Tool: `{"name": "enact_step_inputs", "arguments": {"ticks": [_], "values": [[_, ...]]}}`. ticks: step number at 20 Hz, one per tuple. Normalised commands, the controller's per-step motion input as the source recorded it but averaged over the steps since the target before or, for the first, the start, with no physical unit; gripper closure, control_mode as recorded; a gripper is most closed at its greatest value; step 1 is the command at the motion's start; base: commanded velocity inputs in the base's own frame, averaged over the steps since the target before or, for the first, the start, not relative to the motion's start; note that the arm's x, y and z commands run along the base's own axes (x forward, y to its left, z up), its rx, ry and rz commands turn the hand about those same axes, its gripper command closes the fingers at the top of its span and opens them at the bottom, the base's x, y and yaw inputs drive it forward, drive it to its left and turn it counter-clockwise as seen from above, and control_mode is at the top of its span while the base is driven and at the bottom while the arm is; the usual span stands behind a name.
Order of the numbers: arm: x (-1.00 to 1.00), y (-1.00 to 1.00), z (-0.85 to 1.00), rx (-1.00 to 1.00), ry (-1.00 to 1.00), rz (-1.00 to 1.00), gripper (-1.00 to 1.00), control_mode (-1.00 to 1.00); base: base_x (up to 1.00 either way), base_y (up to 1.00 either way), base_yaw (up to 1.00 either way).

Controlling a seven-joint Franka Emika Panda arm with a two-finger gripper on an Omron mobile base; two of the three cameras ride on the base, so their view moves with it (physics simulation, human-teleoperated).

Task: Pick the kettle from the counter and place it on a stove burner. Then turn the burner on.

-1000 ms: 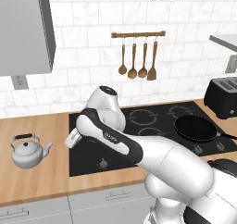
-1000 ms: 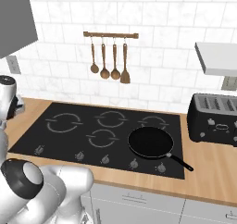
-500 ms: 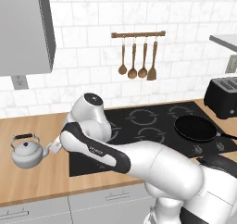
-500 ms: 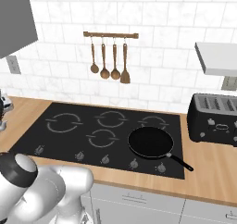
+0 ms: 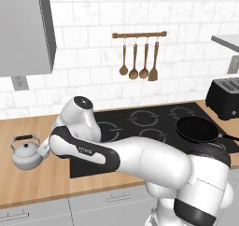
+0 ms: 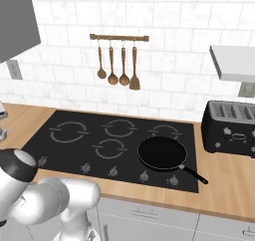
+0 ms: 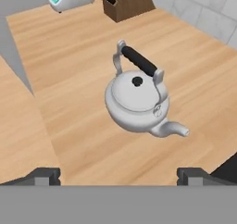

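A rendered kitchen had a long wood-grain table point(image 5: 28, 183) under a white tiled wall. Nearest the camera on the hand, the gripper point(image 7: 119, 176) hung above the wood with its two fingertips spread wide apart and nothing between them. Just beyond sat one kettle point(image 7: 135, 100), upright on the table to the left of the black cooktop point(image 6: 74, 153), well apart from the largest stove burner point(image 6: 69, 132). It looked rigid, smooth and probably slippery on its rounded metal body, and fairly light; the arched black handle point(image 7: 139, 61) across the top seemed the surest place to grasp. Farther off were one frying pan point(image 6: 162, 153), four burner rings, one toaster point(image 6: 233, 128) and four wooden utensils point(image 6: 117, 65) hanging on the wall rail.
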Motion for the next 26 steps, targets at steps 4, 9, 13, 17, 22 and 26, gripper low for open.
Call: {"name": "enact_step_inputs", "arguments": {"ticks": [4,9,13,17,22,26], "values": [[0.23,0.01,0.0,0.05,0.0,-0.02,-1.0,-1.0,0.0,0.0,0.0],[0.38,0.09,0.0,0.07,0.03,0.0,-1.0,-1.0,0.0,0.0,0.0],[0.33,0.2,-0.02,0.07,0.01,0.0,-1.0,-1.0,0.0,0.0,0.0],[0.25,0.27,-0.09,0.03,0.0,0.0,-1.0,-1.0,0.0,0.0,0.0],[0.24,0.28,-0.2,0.0,0.0,0.0,-1.0,-1.0,0.0,0.0,0.0],[0.23,0.28,-0.08,0.0,0.01,0.0,-1.0,-1.0,0.0,0.0,0.0]]}}
